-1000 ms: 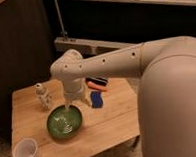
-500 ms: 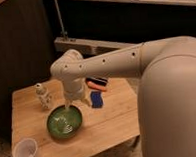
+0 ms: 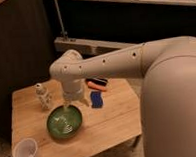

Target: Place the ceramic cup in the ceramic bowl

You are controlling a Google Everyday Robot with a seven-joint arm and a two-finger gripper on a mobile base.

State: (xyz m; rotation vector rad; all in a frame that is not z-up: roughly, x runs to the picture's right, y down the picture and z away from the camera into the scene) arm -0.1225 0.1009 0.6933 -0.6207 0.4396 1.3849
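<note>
- The cup (image 3: pixel 26 151) stood upright on the bench (image 3: pixel 116 119), at the near left corner, mouth up and empty.
- It sat well apart from the tool, with nothing touching it.
- The bowl (image 3: pixel 64 121) lay farther in on the bench, up and to the right of the cup, with clear bench between them.
- The tool (image 3: pixel 76 102) hung over the bowl's far rim, pointing down; whether it was spread or pressed together could not be told, and it carried nothing that could be seen.
- A white figurine (image 3: pixel 42 96) stood just left of the tool, behind the bowl.
- A blue object (image 3: pixel 96 99) lay just right of the tool, and an orange-and-dark item (image 3: pixel 97 84) beyond that.
- The arm (image 3: pixel 110 64) reached in from the right.
</note>
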